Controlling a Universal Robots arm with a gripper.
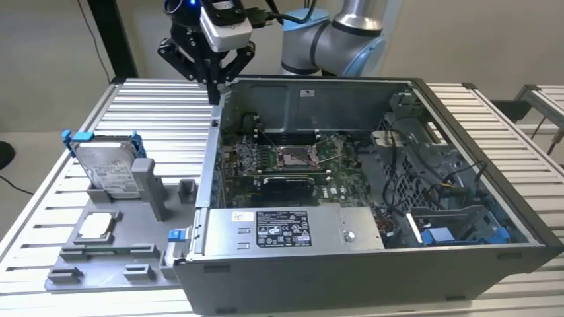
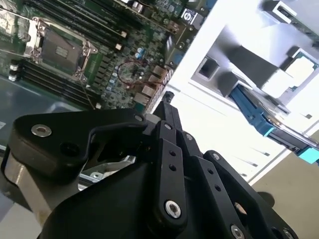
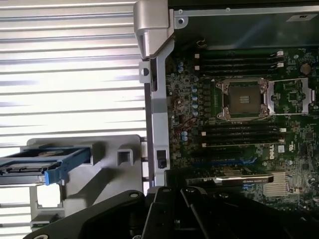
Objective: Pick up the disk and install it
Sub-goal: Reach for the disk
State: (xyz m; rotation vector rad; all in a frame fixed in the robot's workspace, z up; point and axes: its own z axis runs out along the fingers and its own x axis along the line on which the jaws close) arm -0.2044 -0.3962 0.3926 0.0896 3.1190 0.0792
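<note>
Now, gripper state: black two-finger gripper (image 1: 214,94), fingers pressed together, nothing held between them.
Gripper place: over the far corner of the open grey metal computer case (image 1: 352,281), on the exterior view's left.
Disk place: flat silver metal disk in a blue plastic bracket (image 1: 107,165), upright in the grey plastic holder (image 1: 115,254) on the slatted metal table (image 1: 150,105).
Disk vs gripper: well apart; disk outside the case, further to the exterior view's left.

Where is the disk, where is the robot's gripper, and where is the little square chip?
disk (image 1: 107,165): exterior view, on its silver face with the label.
gripper (image 1: 214,98): exterior view, at its closed fingertips.
square chip (image 1: 97,226): exterior view, on its shiny top.
</note>
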